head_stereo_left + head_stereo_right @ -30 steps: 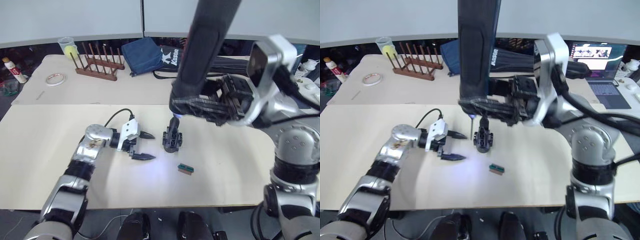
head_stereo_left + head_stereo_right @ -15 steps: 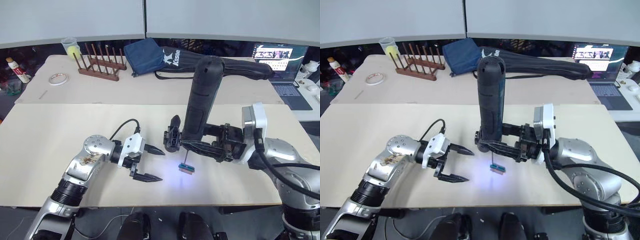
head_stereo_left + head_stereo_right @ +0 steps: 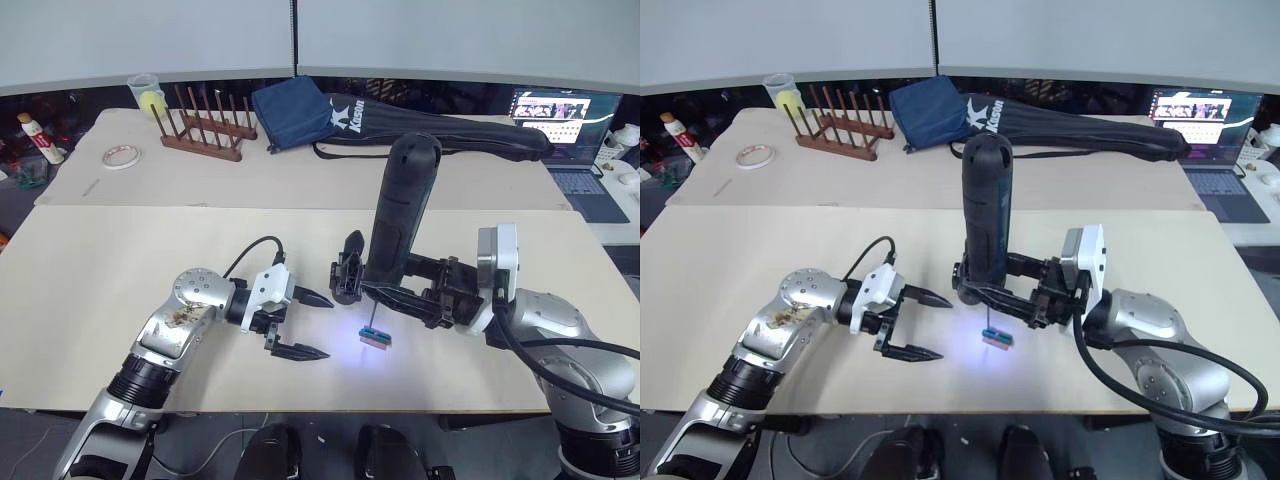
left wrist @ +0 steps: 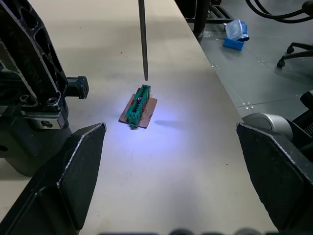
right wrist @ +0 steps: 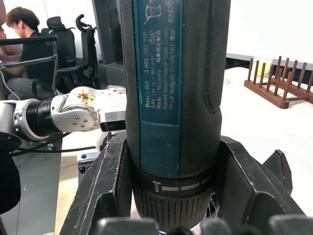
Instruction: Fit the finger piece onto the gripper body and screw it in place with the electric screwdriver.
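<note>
From the head views, my right gripper (image 3: 415, 295) is clamped around the screwdriver (image 3: 400, 220), which stands nearly upright, its long axis vertical and the bit pointing down. The bit tip hangs just above a small green-and-red piece (image 3: 375, 337) lying flat in the tool's white glow. The body (image 3: 347, 272) sits just beside the screwdriver on my left side, between it and my left gripper (image 3: 305, 325), with its pointed finger sticking up. My left gripper hovers near the body, jaws spread wide and holding nothing. I judge the left arm the nearer one to steady the body; the driver would have to shift toward my left to reach it. I cannot pick out a separate finger piece here.

Left wrist view: my two left fingers (image 4: 71, 169) stand far apart with the green piece lying between and beyond them, and the thin bit (image 4: 142, 39) comes straight down to a point just short of it. Part of the body sits by one finger.

Right wrist view: the screwdriver barrel is gripped snugly between my right fingers.

The table (image 3: 120, 260) is a flat pale board, bare around the work. Behind it lie a wooden rack (image 3: 205, 125), a blue bag (image 3: 290, 105), a long black bag (image 3: 450, 135) and a laptop (image 3: 570, 125).
</note>
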Controlling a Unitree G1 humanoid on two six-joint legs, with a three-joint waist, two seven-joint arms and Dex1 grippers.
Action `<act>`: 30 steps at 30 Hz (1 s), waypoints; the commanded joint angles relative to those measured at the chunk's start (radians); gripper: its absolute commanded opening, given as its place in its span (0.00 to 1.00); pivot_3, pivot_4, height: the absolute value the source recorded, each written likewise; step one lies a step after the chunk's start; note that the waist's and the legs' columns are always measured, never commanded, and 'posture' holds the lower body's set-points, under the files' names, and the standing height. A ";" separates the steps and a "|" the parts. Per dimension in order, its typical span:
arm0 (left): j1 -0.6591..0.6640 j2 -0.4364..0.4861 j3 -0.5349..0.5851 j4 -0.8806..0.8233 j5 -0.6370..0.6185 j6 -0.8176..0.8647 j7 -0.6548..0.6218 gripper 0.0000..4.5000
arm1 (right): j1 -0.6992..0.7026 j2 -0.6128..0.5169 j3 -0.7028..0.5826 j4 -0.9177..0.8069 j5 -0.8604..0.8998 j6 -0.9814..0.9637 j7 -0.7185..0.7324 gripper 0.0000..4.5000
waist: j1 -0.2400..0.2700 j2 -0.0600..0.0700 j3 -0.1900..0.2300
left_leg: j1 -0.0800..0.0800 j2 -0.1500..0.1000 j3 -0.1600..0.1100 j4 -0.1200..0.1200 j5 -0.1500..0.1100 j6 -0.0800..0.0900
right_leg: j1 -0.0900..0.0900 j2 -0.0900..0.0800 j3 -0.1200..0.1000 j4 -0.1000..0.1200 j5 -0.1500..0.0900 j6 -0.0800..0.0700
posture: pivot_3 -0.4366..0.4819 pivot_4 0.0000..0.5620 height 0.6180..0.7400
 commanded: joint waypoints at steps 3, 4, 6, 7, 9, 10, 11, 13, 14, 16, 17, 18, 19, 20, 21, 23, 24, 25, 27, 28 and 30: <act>-0.023 0.001 0.001 0.004 -0.009 -0.026 -0.007 1.00 | 0.004 0.004 -0.011 -0.030 -0.004 -0.054 0.007 0.43 | 0.000 0.000 0.000 | 0.000 0.000 0.000 0.000 0.000 0.000 | 0.000 0.000 0.000 0.000 0.000 0.000 | 0.48 0.27 1.00; -0.024 0.001 0.000 0.007 -0.008 -0.028 -0.007 1.00 | 0.006 0.004 -0.009 -0.029 -0.006 -0.055 0.008 0.43 | 0.000 0.000 0.000 | 0.000 0.000 0.000 0.000 0.000 0.000 | 0.000 0.000 0.000 0.000 0.000 0.000 | 0.48 0.27 1.00; -0.028 0.001 -0.001 0.011 -0.008 -0.032 -0.007 1.00 | 0.009 0.003 -0.007 -0.026 -0.011 -0.060 0.012 0.43 | 0.001 0.000 0.000 | 0.000 0.000 0.000 0.000 0.000 0.000 | 0.000 0.000 0.000 0.000 0.000 0.000 | 0.48 0.27 1.00; -0.030 0.000 -0.001 0.013 -0.008 -0.033 -0.006 1.00 | 0.011 0.003 -0.006 -0.023 -0.013 -0.063 0.014 0.43 | 0.001 0.000 0.000 | 0.000 0.000 0.000 0.000 0.000 0.000 | 0.000 0.000 0.000 0.000 0.000 0.000 | 0.48 0.27 1.00; -0.033 -0.001 -0.002 0.015 -0.008 -0.035 -0.004 1.00 | 0.011 0.002 -0.004 -0.018 -0.021 -0.072 0.017 0.43 | 0.001 0.000 0.000 | 0.000 0.000 0.000 0.000 0.000 0.000 | 0.000 0.000 0.000 0.000 0.000 0.000 | 0.48 0.27 1.00; -0.034 -0.001 -0.002 0.017 -0.008 -0.036 -0.005 1.00 | 0.010 0.003 -0.003 -0.016 -0.025 -0.075 0.019 0.43 | 0.001 0.000 0.000 | 0.000 0.000 0.000 0.000 0.000 0.000 | 0.000 0.000 0.000 0.000 0.000 0.000 | 0.48 0.27 1.00; -0.035 -0.001 -0.002 0.018 -0.007 -0.038 -0.005 1.00 | 0.010 0.003 -0.002 -0.015 -0.029 -0.078 0.020 0.43 | 0.001 0.000 0.000 | 0.000 0.000 0.000 0.000 0.000 0.000 | 0.000 0.000 0.000 0.000 0.000 0.000 | 0.48 0.27 1.00; -0.036 0.000 -0.002 0.019 -0.007 -0.040 -0.005 1.00 | 0.011 0.002 -0.001 -0.013 -0.033 -0.082 0.024 0.43 | 0.001 0.000 0.000 | 0.000 0.000 0.000 0.000 0.000 0.000 | 0.000 0.000 0.000 0.000 0.000 0.000 | 0.48 0.27 1.00; -0.037 0.000 -0.002 0.020 -0.006 -0.040 -0.004 1.00 | 0.015 0.000 -0.002 -0.013 -0.035 -0.083 0.029 0.43 | 0.001 0.000 0.000 | 0.000 0.000 0.000 0.000 0.000 0.000 | 0.000 0.000 0.000 0.000 0.000 0.000 | 0.48 0.27 1.00; -0.039 0.001 -0.002 0.021 -0.006 -0.042 -0.004 1.00 | 0.020 -0.002 -0.002 -0.012 -0.038 -0.086 0.035 0.43 | 0.002 0.000 0.000 | 0.000 0.000 0.000 0.000 0.000 0.000 | 0.000 0.000 0.000 0.000 0.000 0.000 | 0.48 0.27 1.00; -0.040 0.001 -0.002 0.021 -0.006 -0.041 -0.004 1.00 | 0.022 -0.002 -0.002 -0.012 -0.039 -0.086 0.036 0.43 | 0.002 0.000 0.000 | 0.000 0.000 0.000 0.000 0.000 0.000 | 0.000 0.000 0.000 0.000 0.000 0.000 | 0.48 0.27 1.00; -0.041 0.001 -0.002 0.021 -0.006 -0.041 -0.004 1.00 | 0.023 -0.001 -0.001 -0.011 -0.041 -0.087 0.038 0.43 | 0.002 0.000 0.000 | 0.000 0.000 0.000 0.000 0.000 0.000 | 0.000 0.000 0.000 0.000 0.000 0.000 | 0.48 0.27 1.00; -0.042 0.000 -0.002 0.021 -0.006 -0.041 -0.004 1.00 | 0.024 -0.001 -0.001 -0.011 -0.043 -0.088 0.040 0.43 | 0.002 0.000 0.000 | 0.000 0.000 0.000 0.000 0.000 0.000 | 0.000 0.000 0.000 0.000 0.000 0.000 | 0.48 0.27 1.00; -0.042 0.000 -0.002 0.022 -0.006 -0.041 -0.003 1.00 | 0.024 0.000 -0.001 -0.010 -0.045 -0.088 0.041 0.43 | 0.002 0.000 0.000 | 0.000 0.000 0.000 0.000 0.000 0.000 | 0.000 0.000 0.000 0.000 0.000 0.000 | 0.48 0.27 1.00; -0.043 0.000 -0.002 0.023 -0.006 -0.042 -0.003 1.00 | 0.023 0.001 -0.001 -0.009 -0.046 -0.088 0.043 0.43 | 0.002 0.000 0.000 | 0.000 0.000 0.000 0.000 0.000 0.000 | 0.000 0.000 0.000 0.000 0.000 0.000 | 0.48 0.27 1.00; -0.045 0.000 -0.002 0.025 -0.006 -0.042 -0.004 1.00 | 0.021 0.002 0.000 -0.006 -0.049 -0.089 0.044 0.43 | 0.002 0.000 0.000 | 0.000 -0.001 0.000 0.000 0.000 0.000 | 0.000 0.000 0.000 0.000 0.000 0.000 | 0.48 0.27 1.00; -0.045 0.000 -0.003 0.025 -0.006 -0.042 -0.004 1.00 | 0.020 0.002 0.000 -0.005 -0.051 -0.090 0.045 0.43 | 0.002 0.000 0.000 | 0.000 -0.001 0.000 0.000 0.000 0.000 | 0.000 0.000 0.000 0.000 0.000 0.000 | 0.48 0.27 1.00; -0.046 -0.001 -0.003 0.025 -0.006 -0.041 -0.004 1.00 | 0.019 0.002 0.001 -0.002 -0.053 -0.091 0.045 0.43 | 0.002 0.000 0.000 | 0.000 -0.001 0.000 0.000 0.000 0.000 | 0.000 0.000 0.000 0.000 0.000 0.000 | 0.48 0.27 1.00; -0.047 -0.001 -0.005 0.026 -0.006 -0.040 -0.003 1.00 | 0.017 0.005 0.002 0.001 -0.058 -0.092 0.046 0.43 | 0.002 0.000 0.000 | 0.000 -0.001 0.000 0.000 0.000 0.000 | 0.000 0.000 0.000 0.000 0.000 0.000 | 0.48 0.27 1.00; -0.047 -0.002 -0.006 0.026 -0.006 -0.040 -0.003 1.00 | 0.017 0.006 0.003 0.002 -0.061 -0.094 0.047 0.43 | 0.002 0.000 0.000 | 0.000 -0.001 0.000 0.000 0.000 0.000 | 0.000 0.000 0.000 0.000 0.000 0.000 | 0.48 0.27 1.00; -0.046 -0.004 -0.010 0.030 -0.003 -0.042 -0.001 1.00 | 0.017 0.008 0.005 0.004 -0.066 -0.096 0.047 0.43 | 0.002 0.000 0.000 | 0.000 -0.001 0.000 0.000 0.000 0.000 | 0.000 0.000 0.000 0.000 0.000 0.000 | 0.48 0.27 1.00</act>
